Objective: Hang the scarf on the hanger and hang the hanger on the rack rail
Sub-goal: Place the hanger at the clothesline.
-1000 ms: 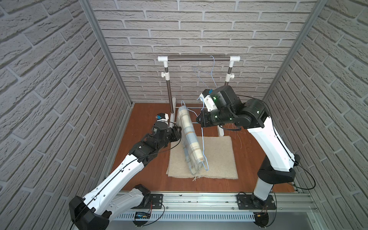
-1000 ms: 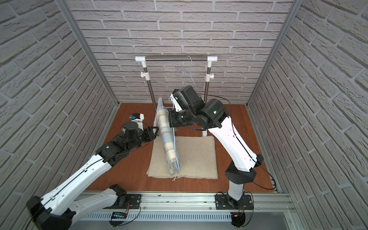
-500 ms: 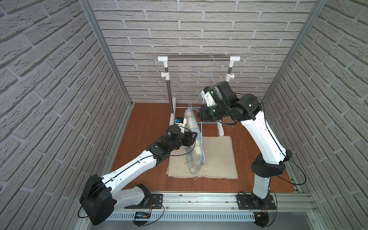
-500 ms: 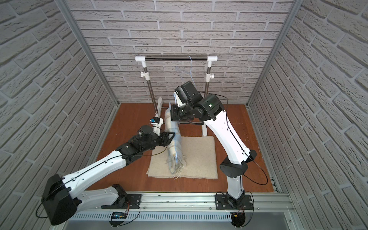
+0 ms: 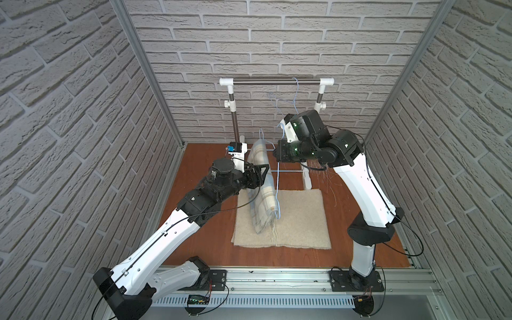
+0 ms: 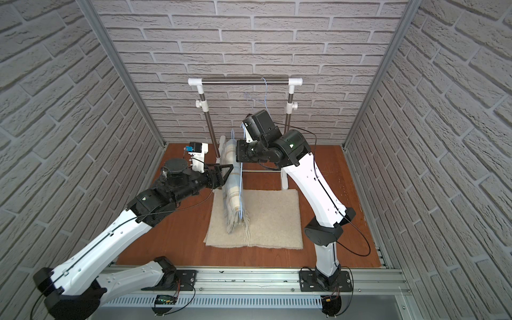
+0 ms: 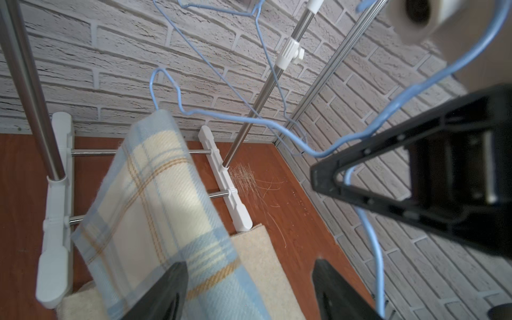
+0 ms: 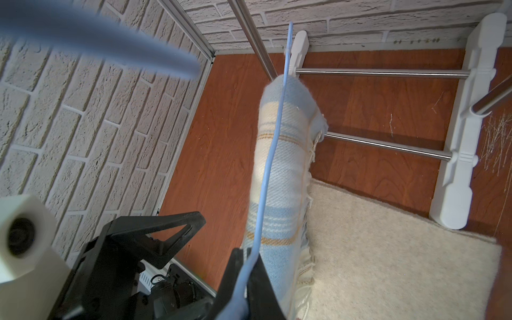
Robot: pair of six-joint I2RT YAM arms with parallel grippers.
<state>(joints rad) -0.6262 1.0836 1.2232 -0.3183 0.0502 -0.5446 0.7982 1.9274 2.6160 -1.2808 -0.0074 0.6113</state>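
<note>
The scarf (image 5: 261, 191) (image 6: 234, 188), plaid in pale blue and cream, drapes over a thin blue wire hanger (image 5: 278, 180) (image 8: 273, 149) and trails down onto the mat. My right gripper (image 5: 277, 152) (image 6: 238, 152) (image 8: 248, 255) is shut on the hanger's wire, holding it above the floor. My left gripper (image 5: 266, 176) (image 6: 230, 173) (image 7: 249, 266) stands open right beside the scarf (image 7: 149, 194). The cloth lies against one of its fingers (image 7: 166, 288); the other finger is free.
A clothes rack with a steel rail (image 5: 277, 81) (image 6: 243, 81) stands at the back wall. A second blue hanger (image 5: 295, 94) hangs on it. A beige mat (image 5: 299, 216) (image 6: 274, 216) lies on the brown floor. Loose threads (image 5: 318, 166) lie near the rack's white foot. Brick walls close both sides.
My left gripper moved right to the scarf and opened its jaws wider. The right gripper, with the hanger, shifted slightly back.
</note>
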